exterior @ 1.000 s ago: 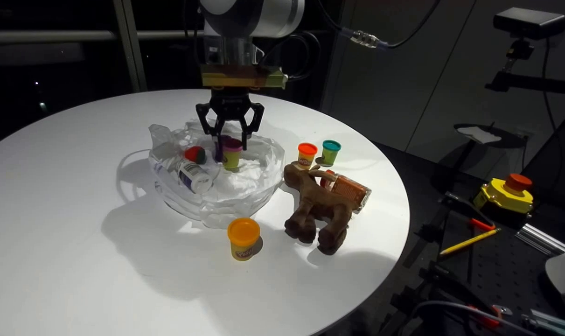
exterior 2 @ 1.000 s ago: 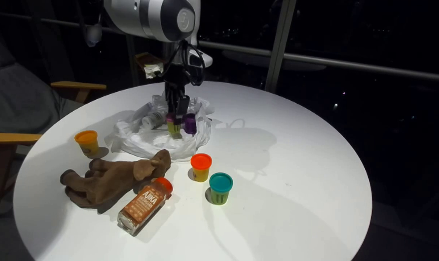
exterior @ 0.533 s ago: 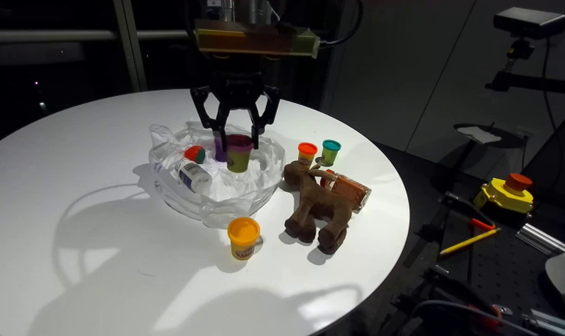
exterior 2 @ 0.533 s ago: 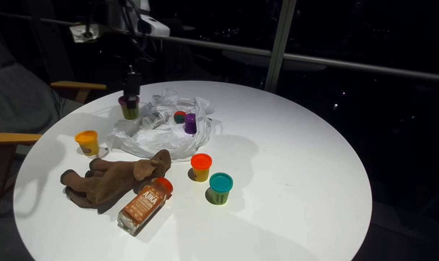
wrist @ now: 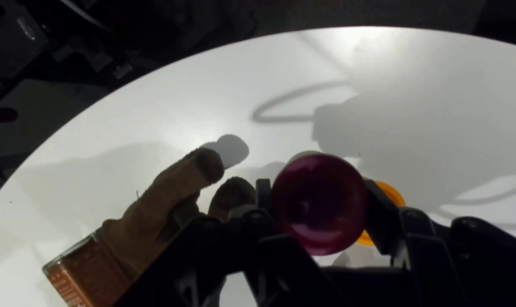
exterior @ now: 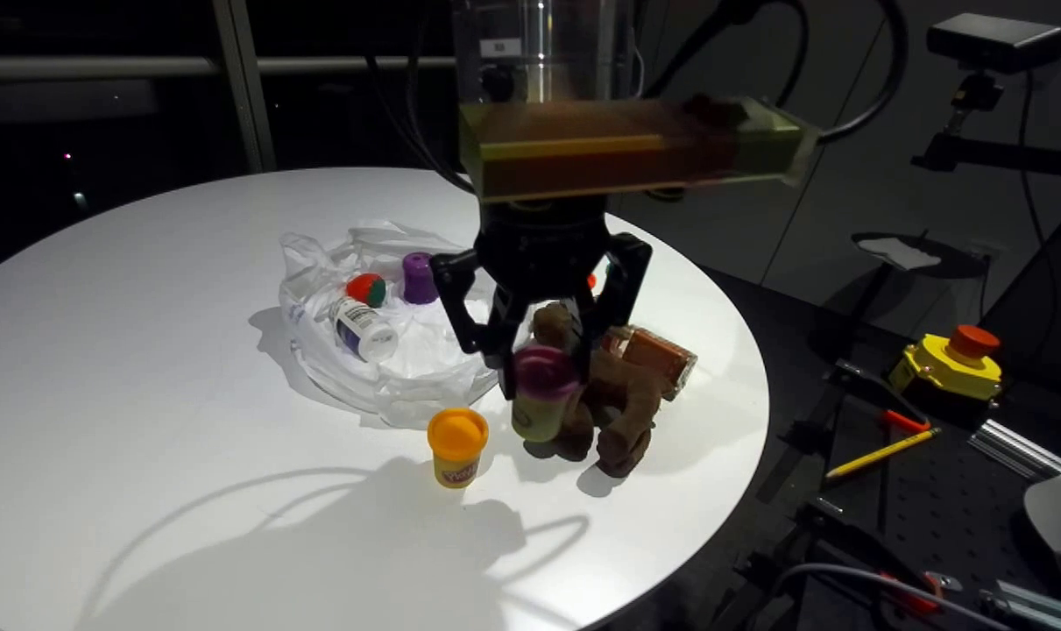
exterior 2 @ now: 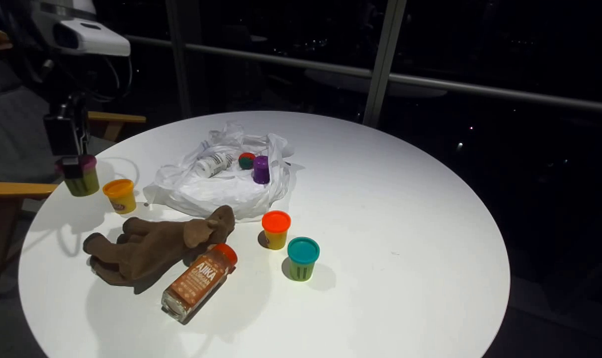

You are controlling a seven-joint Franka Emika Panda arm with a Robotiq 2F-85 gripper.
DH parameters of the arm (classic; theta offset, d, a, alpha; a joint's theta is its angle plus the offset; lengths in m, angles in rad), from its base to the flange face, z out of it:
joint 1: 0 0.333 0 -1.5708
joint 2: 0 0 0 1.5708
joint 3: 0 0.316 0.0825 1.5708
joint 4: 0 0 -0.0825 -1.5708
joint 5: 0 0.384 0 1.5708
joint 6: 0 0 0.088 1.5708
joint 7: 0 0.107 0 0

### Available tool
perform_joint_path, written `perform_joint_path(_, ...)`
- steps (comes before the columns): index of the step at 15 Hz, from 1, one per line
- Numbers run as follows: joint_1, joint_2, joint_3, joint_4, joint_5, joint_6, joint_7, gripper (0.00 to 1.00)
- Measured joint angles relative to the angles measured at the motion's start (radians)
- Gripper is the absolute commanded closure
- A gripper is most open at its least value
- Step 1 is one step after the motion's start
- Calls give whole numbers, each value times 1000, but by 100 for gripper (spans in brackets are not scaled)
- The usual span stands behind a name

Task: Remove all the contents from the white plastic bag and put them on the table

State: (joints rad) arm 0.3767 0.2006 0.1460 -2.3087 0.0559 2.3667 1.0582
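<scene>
Bag (exterior 2: 209,192) part-unloaded; five items (exterior 2: 151,248) on surface (exterior 2: 380,238).
Fingers (wrist: 379,213) pinched purple-lidded tub (exterior: 541,396) aloft; bottle (exterior 2: 213,165), purple container (exterior: 420,279), apparent strawberry (exterior: 366,289) remained inside.

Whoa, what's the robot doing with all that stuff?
It's meant to empty the white plastic bag onto the table. Right now its gripper is shut on a magenta-lidded tub, probably Play-Doh, holding it in the air near the orange-lidded Play-Doh tub. A white bottle, a red-and-green ball and a purple container are still in the bag. On the table are also a brown stuffed animal, an Ajika jar, a red-lidded tub and a teal-lidded tub.
</scene>
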Motion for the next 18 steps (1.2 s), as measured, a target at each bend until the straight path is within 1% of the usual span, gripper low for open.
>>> perform_joint_path(3,-6,-6,23,-72,38,81,-1,72)
perform_joint_path(7,-30,30,23,-98,49,171,-3,72)
perform_joint_path(11,-76,88,4,-86,49,231,-22,72)
perform_joint_path(14,-112,134,-3,-51,54,245,-60,72)
perform_joint_path(18,-124,196,-2,-1,72,250,-103,72)
